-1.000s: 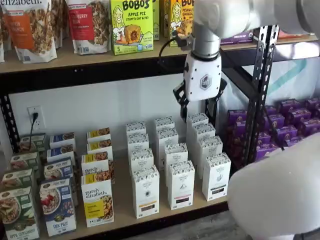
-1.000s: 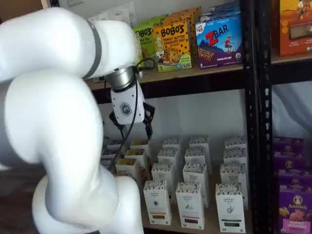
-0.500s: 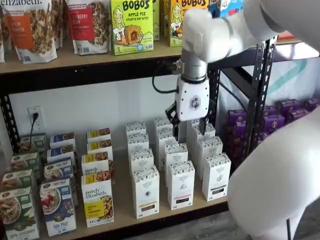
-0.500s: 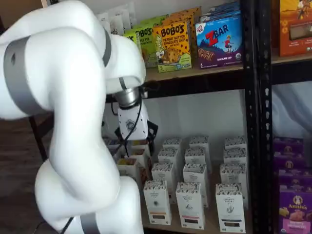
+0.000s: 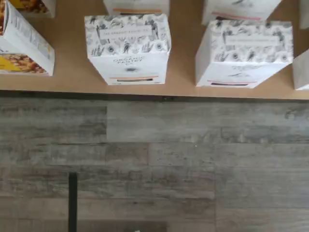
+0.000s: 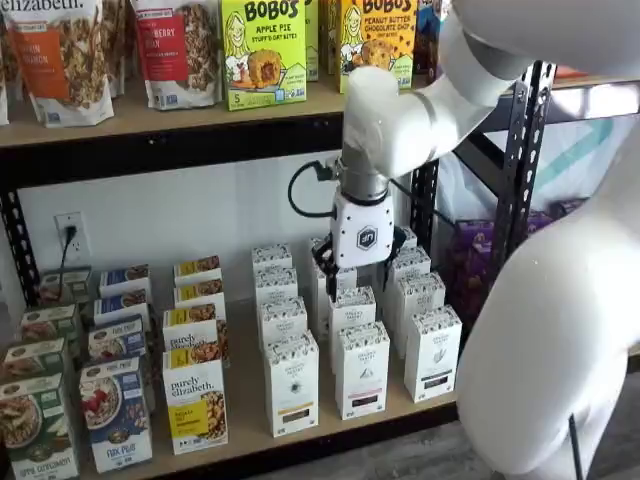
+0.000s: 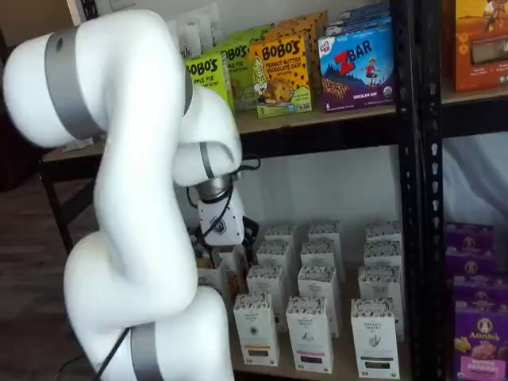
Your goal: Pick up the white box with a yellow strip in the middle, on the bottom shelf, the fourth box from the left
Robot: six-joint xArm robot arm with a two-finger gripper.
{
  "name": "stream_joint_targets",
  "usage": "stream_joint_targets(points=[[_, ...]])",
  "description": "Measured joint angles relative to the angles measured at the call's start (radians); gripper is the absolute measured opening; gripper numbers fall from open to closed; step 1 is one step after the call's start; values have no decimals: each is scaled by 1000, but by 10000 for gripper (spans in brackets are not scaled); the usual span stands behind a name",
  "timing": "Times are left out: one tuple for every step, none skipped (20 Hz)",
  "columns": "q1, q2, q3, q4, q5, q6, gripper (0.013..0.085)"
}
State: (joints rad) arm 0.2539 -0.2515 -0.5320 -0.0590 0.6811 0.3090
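One gripper (image 6: 352, 283) in front of white cartons (image 6: 362, 368) | fingers likely apart, gap unclear | bottom shelf (image 6: 250, 405)

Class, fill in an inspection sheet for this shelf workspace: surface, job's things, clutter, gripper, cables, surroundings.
Surface: bottom shelf, light wood, packed with rows of boxes.
Job's things: white box with a yellow strip, upright in the front row, untouched.
Clutter: similar black-strip boxes beside it; cereal boxes further along.
Gripper: gripper hangs in front of the white rows, holding nothing; finger gap unclear.
Cables: black cable loops at the wrist; cord in wall socket.
Surroundings: snack boxes on the shelf above; purple boxes; plank floor.
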Motion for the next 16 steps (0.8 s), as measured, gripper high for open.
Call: stream_joint_targets(points=[[4, 24, -7, -5, -14, 8, 850], [8, 47, -13, -16, -29, 22, 850], [11, 70, -16, -21, -50, 29, 850], [11, 90, -18, -19, -77, 28, 850], [10, 118, -19, -16, -118, 26, 850], [8, 138, -22, -21, -146, 28, 850], [4, 158, -23, -25, -175, 29, 850], [-1, 182, -26, -30, -207, 29, 850], [-7, 209, -32, -35, -230, 28, 850], [-11, 230, -38, -40, -241, 29, 850], [-15, 252, -45, -47, -253, 32, 850], [-17, 266, -47, -51, -266, 34, 850], [-20, 281, -48, -49, -287, 30, 850], [-22, 298, -51, -48, -306, 27, 850], [-23, 324, -57, -46, -327, 24, 850], [-24, 346, -66, -45, -342, 22, 850]])
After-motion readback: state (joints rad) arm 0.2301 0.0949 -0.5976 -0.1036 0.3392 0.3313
